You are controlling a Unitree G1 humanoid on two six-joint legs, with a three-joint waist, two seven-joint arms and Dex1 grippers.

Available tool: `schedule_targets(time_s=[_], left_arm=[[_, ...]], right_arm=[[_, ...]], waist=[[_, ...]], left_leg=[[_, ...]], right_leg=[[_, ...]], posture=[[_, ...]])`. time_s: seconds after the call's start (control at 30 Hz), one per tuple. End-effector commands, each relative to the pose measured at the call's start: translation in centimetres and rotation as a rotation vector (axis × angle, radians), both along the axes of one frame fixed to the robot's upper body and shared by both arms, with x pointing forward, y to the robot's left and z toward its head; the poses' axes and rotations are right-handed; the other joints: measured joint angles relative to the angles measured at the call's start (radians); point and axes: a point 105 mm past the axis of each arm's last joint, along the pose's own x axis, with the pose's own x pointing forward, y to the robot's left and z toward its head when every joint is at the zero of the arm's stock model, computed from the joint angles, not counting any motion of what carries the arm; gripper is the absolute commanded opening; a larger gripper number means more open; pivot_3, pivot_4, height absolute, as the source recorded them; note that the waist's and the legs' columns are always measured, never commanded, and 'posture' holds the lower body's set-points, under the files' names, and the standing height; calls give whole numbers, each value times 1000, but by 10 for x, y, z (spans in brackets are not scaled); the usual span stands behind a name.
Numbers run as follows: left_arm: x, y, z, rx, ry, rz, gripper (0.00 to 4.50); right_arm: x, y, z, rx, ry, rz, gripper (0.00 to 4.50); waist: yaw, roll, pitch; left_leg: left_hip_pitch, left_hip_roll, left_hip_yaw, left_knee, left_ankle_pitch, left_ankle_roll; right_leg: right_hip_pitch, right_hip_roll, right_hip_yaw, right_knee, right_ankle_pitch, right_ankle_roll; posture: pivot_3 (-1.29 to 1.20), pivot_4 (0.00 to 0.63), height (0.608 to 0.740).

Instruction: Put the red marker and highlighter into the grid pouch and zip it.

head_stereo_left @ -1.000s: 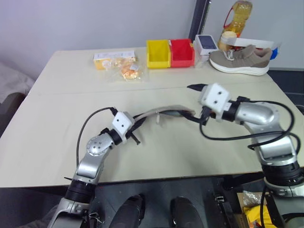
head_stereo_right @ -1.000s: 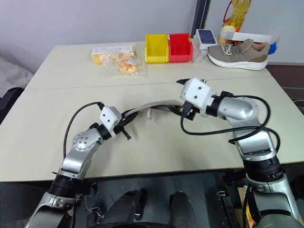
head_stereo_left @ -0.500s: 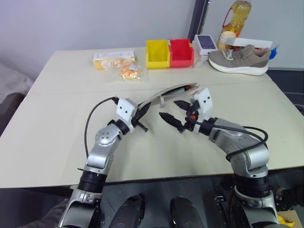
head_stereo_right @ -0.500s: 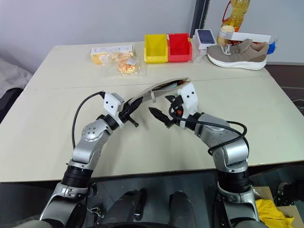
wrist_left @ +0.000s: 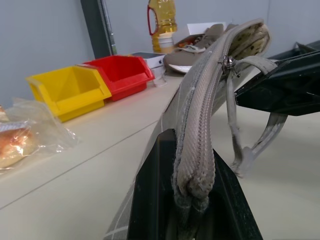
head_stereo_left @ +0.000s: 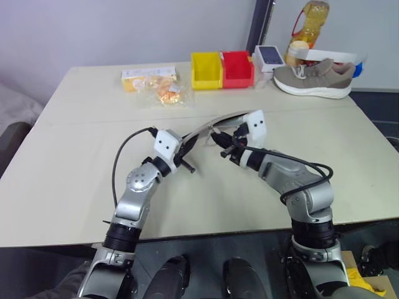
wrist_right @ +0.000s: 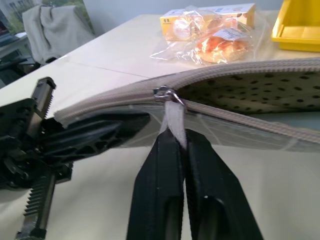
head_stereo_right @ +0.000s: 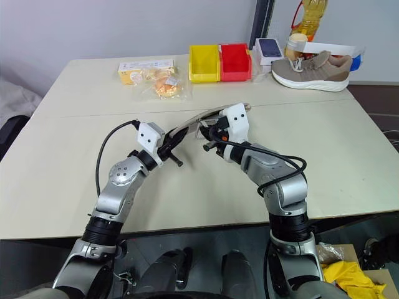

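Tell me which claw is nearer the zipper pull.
Right. The right claw is shut on the zipper pull; the left claw clamps the grid pouch at its closed end.

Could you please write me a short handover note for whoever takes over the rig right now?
Left tool: shut on the end of the grid pouch, holding it up off the table.
Right tool: shut on the zipper pull tab.
Pouch: the slider sits near the left-held end, and the stretch beyond it gapes open, showing the dotted lining. Marker and highlighter cannot be made out; whether they are inside is hidden.
Done: both grips set for zipping.
Left: pull the slider along the open stretch to close the pouch, then set it down.
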Motion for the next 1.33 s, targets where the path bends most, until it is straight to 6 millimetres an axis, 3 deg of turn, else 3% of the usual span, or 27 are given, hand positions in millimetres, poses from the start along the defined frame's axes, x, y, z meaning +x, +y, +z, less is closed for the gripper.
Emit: schedule_targets(time_s=[0.03,0.4,0.5,0.57,0.6,0.67,0.77,0.87,0.9,1.13,1.33], left_arm=[[1,5,16,10,-84,16,0],[7,39,4,105,-88,89,0],[7,43,1,111,-81,98,0],[6,44,-2,110,-69,95,0],[4,44,-4,101,-55,84,0],[1,45,-7,83,-22,66,751],[-5,52,-17,64,49,69,2053],[-13,70,-30,32,136,114,3749],[-17,77,-36,23,171,134,4219],[-44,126,-68,-18,329,346,4219],[-57,167,-67,-63,347,510,4219]], right_arm=[[3,-18,15,-22,-70,-54,61],[27,-128,28,-238,-147,-401,61],[27,-139,23,-298,-142,-407,61],[23,-134,17,-321,-132,-352,61],[17,-126,12,-315,-106,-281,302],[6,-115,3,-298,-66,-170,890],[-10,-112,-10,-315,-45,-72,2359],[-24,-115,-21,-315,-32,-16,4012],[-28,-117,-25,-305,-22,-3,4033],[-40,-142,-35,-246,-5,-60,4033],[-40,-151,-29,-156,-22,-99,4033]], waist=[[1,0,0],[1,0,0],[-1,0,0],[-1,0,0],[0,0,0],[1,0,0],[0,0,0],[0,0,0],[0,0,0],[5,0,0],[7,0,0]], left_leg=[[0,0,0,0,0,0],[0,0,0,0,0,0],[0,0,1,0,0,0],[0,0,1,0,0,0],[0,0,1,0,0,0],[0,0,1,0,0,0],[0,0,1,0,0,1],[0,0,1,0,0,1],[0,0,1,0,0,1],[0,1,1,0,0,1],[0,2,1,0,-1,1]], right_leg=[[0,0,0,0,0,0],[0,0,0,0,0,0],[0,0,0,0,0,0],[0,0,0,0,0,0],[0,0,0,0,0,0],[1,0,0,0,0,0],[1,0,0,-1,0,0],[1,0,0,-1,0,0],[1,0,0,-1,0,0],[1,-1,0,-1,0,0],[2,-1,0,-3,0,0]], posture=[[0,150,740],[0,150,740],[0,150,740],[0,150,740],[0,150,740],[0,150,740],[0,150,740],[0,150,740],[0,150,740],[0,150,740],[0,150,740]])
